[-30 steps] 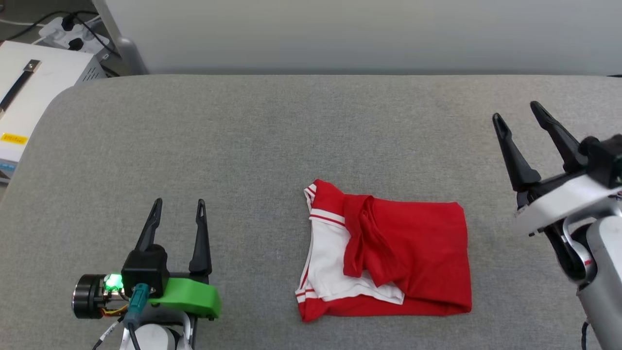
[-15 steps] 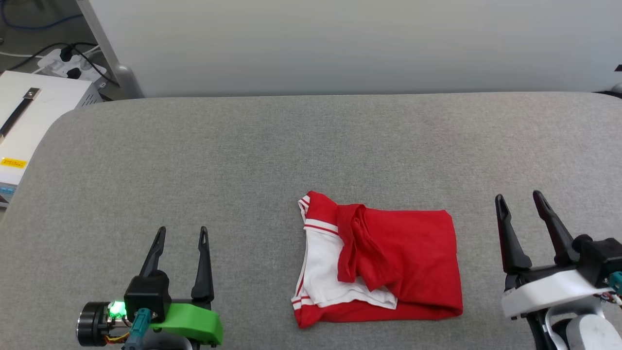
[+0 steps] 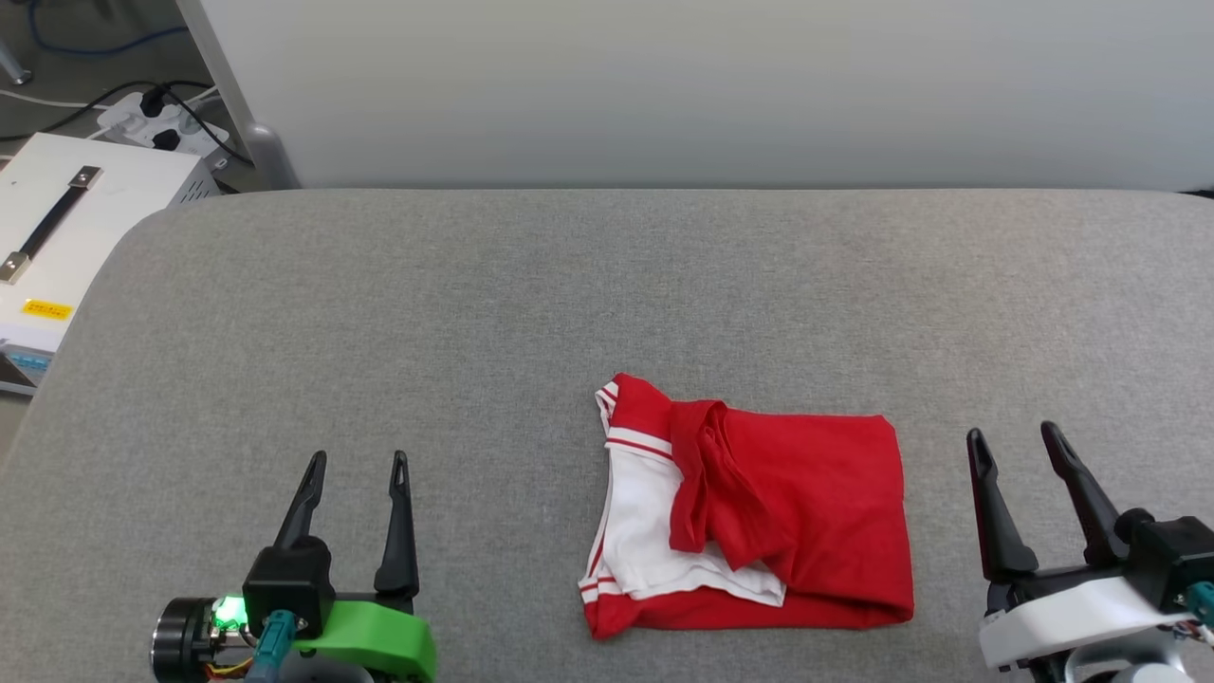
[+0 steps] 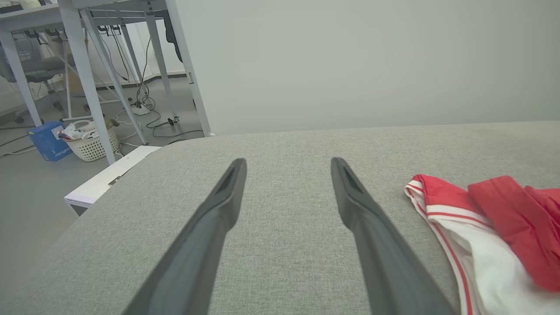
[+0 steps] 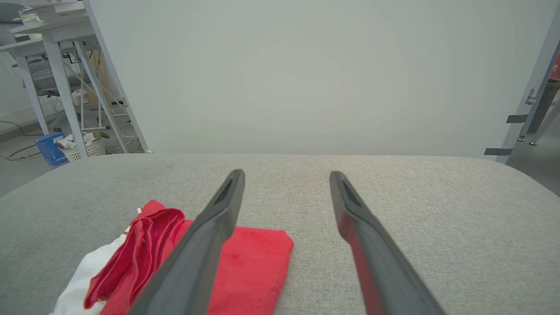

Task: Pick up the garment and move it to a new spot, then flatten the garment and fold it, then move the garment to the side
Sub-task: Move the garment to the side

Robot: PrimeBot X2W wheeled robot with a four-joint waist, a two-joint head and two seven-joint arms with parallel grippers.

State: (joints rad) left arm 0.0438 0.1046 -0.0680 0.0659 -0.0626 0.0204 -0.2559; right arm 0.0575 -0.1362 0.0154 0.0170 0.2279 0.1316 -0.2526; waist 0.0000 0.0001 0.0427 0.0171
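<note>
left gripper: dark fingers spread wide, empty, near left | right gripper: equally wide, empty, near right | folded red jersey-style garment with white striped sleeve: flat between them on grey padded tabletop, long axis crosswise, just left of right gripper, well apart from left gripper | judgement: right arm nearer for the side move

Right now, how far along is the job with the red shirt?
Looks done: the garment lies folded in a compact bundle on the grey table. In hand: nothing; the left gripper and right gripper are open, either side of it, clear of the cloth. Left: perhaps the move to the side, since it lies just right of the middle.
</note>
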